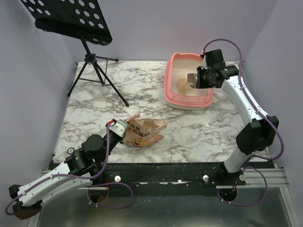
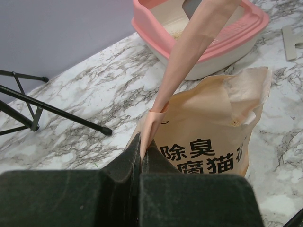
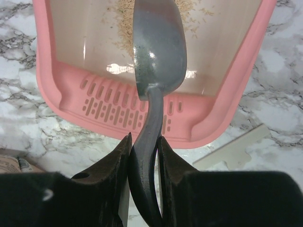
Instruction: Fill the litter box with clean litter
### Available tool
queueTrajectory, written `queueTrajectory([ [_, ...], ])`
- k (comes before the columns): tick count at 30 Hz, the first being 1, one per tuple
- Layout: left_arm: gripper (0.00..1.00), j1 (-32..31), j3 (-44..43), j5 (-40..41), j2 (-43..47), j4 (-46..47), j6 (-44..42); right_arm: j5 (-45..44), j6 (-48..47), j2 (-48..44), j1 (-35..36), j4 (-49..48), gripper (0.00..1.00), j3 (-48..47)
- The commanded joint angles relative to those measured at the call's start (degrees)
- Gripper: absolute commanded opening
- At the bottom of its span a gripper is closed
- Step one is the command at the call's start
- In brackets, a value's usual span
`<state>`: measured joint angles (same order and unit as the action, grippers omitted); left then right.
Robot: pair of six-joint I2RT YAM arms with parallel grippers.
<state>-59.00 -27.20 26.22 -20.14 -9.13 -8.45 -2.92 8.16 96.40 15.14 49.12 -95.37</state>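
We clamp the metal scoop [image 3: 158,52] in our right gripper [image 3: 144,142] over the one-o'clock litter box [image 3: 61,90], left gripper [image 2: 141,147] pinching the paper litter bag [image 2: 208,127]; best tip low within the rim.

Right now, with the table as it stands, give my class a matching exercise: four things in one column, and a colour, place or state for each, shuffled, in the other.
1 litter box
2 clean litter
3 metal scoop
4 paper bag

A pinched at its edge by the left gripper
B pink plastic
C held by the right gripper over the litter box
D small loose pile inside the litter box

Pairs: 1-B, 2-D, 3-C, 4-A
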Motion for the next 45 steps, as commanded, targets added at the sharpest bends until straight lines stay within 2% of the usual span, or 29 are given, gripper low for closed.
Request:
queueTrajectory([
  [1,0.0,-0.1,-2.1,1.0,0.4,3.7,0.4,2.4,-4.9,1.2,0.0,6.1,0.0,-5.2],
  [4,0.0,-0.1,-1.9,1.3,0.7,3.4,0.4,-1.4,-5.2,1.2,1.4,8.6,0.01,-7.2],
  [10,0.0,-0.1,-2.2,0.7,-0.2,3.7,0.4,-6.5,-4.6,-1.5,2.4,5.7,0.01,-4.2],
  [12,0.0,-0.1,-2.2,0.7,-0.4,3.7,0.4,-7.5,-3.9,-0.7,3.1,9.3,0.01,-7.2],
  [14,0.0,-0.1,-2.2,0.9,-0.3,3.4,0.4,-8.1,-3.9,-2.2,4.1,7.2,0.01,-5.8],
  [16,0.0,-0.1,-2.2,0.9,-0.3,3.4,0.4,-7.3,-2.6,-4.1,5.4,7.4,0.0,-5.7],
  [19,0.0,-0.1,-2.2,0.9,-0.4,3.2,0.3,-3.5,-1.4,-10.2,7.0,2.7,0.01,-1.2],
  [23,0.0,-0.1,-2.2,0.5,-1.0,3.3,0.3,-0.4,0.3,-17.2,7.5,1.1,0.01,4.3],
  [29,0.0,0.0,-2.2,1.2,-0.8,3.2,-0.2,9.8,2.6,-30.4,7.6,-4.0,0.01,19.9],
  [34,0.0,0.2,-2.2,3.3,-0.4,3.0,-0.8,24.1,5.2,-35.8,7.6,-6.6,0.01,31.2],
  [39,0.0,0.6,-2.0,4.8,0.2,3.0,-1.5,21.8,10.4,-42.0,7.6,-15.3,0.01,45.3],
  [45,0.0,0.7,-1.5,4.1,-0.2,3.4,-2.0,26.2,18.8,-43.3,7.6,-35.2,0.01,61.5],
])
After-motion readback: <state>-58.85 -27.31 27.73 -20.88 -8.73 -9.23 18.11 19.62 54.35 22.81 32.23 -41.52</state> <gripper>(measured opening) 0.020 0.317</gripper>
